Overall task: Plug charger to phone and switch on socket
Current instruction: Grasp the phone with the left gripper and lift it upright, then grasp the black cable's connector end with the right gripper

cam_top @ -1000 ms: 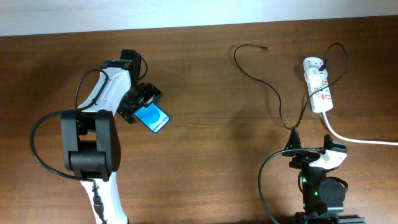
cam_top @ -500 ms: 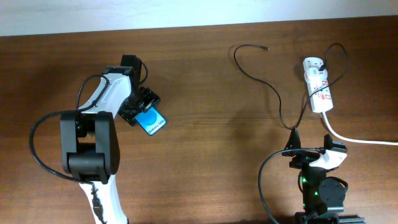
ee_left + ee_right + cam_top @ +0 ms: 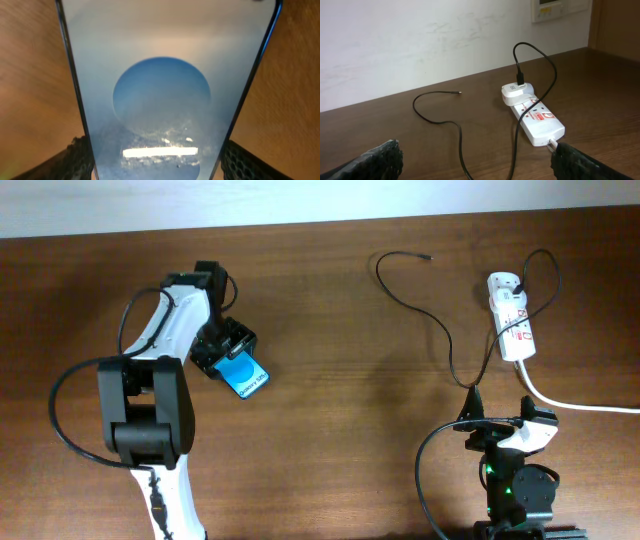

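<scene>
My left gripper [image 3: 228,352] is shut on the phone [image 3: 245,374], a slim black-edged phone with a bright blue screen, at the table's left middle. In the left wrist view the phone [image 3: 162,85] fills the frame between both fingers [image 3: 75,160]. The charger cable [image 3: 432,320] runs in loops from its loose plug tip [image 3: 428,255] at the back to the white adapter [image 3: 503,283] seated in the socket [image 3: 512,325] at the right. My right gripper [image 3: 472,402] is open and empty, in front of the socket [image 3: 536,117]; the cable [image 3: 455,135] lies beyond its fingertips.
The socket's thick white cord [image 3: 580,404] leaves to the right edge. A pale wall [image 3: 420,40] stands behind the table's back edge. The dark wooden table [image 3: 340,410] lies between the two arms.
My left gripper with the phone has shifted slightly toward the front over the last second, with small turns of the wrist. The right arm, cable and socket have not moved.
</scene>
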Robot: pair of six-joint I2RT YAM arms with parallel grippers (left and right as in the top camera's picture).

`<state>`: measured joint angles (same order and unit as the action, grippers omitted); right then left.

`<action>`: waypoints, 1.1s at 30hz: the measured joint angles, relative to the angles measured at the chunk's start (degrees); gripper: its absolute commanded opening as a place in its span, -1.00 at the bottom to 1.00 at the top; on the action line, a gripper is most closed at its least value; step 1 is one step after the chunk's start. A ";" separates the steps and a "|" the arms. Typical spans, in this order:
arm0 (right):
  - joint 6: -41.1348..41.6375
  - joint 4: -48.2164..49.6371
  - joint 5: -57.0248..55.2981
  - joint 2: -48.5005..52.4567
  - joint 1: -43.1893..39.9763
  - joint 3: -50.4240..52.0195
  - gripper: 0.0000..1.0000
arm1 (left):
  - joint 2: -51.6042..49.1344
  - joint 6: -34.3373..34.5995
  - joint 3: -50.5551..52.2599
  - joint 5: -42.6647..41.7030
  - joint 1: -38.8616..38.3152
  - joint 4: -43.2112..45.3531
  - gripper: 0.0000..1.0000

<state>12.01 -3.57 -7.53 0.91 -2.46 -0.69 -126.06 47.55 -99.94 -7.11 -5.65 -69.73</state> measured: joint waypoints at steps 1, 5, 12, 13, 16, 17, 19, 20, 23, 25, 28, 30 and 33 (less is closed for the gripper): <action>0.04 0.00 0.00 0.00 0.00 0.00 0.97 | -0.02 -0.04 -2.21 -0.07 0.00 -2.69 0.36; 0.02 0.00 0.00 0.00 0.00 0.00 0.97 | 0.00 -1.90 -7.39 -3.52 0.00 -6.01 0.36; 0.76 0.00 0.26 0.00 0.00 0.00 0.97 | 0.00 -7.89 -7.50 -16.37 -0.02 -6.58 0.36; 2.16 -0.15 1.57 0.00 0.00 0.00 0.97 | 0.00 -8.74 -7.50 -18.08 0.00 -6.97 0.37; 14.40 -0.02 13.33 0.00 0.07 0.00 0.97 | 0.00 -10.71 -7.50 -22.60 -0.20 -7.26 0.38; 20.00 0.50 18.25 0.00 0.04 0.02 0.97 | 0.00 -10.99 -7.50 -23.37 -0.42 -7.28 0.38; 29.29 1.20 26.88 0.00 0.15 0.02 0.97 | 0.00 -11.41 -7.50 -24.52 -1.14 -7.26 0.37; 31.65 1.92 29.00 0.00 0.15 0.04 0.97 | 0.00 -11.58 -7.50 -25.59 -1.81 -7.21 0.37; 34.80 7.61 31.93 0.02 0.15 0.07 0.97 | 0.00 -11.58 -7.50 -27.39 -3.34 -6.93 0.37; 35.36 8.35 34.47 0.00 0.15 0.09 0.97 | 0.00 -11.61 -7.50 -28.04 -3.85 -6.82 0.36; 35.95 5.46 37.92 0.13 0.15 -0.50 0.97 | 0.00 -11.58 -7.50 -29.44 -5.22 -5.62 0.35; 36.00 3.61 38.73 3.52 0.17 -3.76 0.97 | 0.00 -11.58 -7.52 -30.25 -5.86 -4.61 0.36; 35.71 2.25 39.17 12.90 0.22 -11.08 0.97 | 0.00 -11.61 -7.54 -30.82 -6.19 -4.20 0.37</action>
<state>47.72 -1.32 31.64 13.80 -2.24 -11.77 -126.06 35.94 -107.48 -37.93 -11.84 -73.93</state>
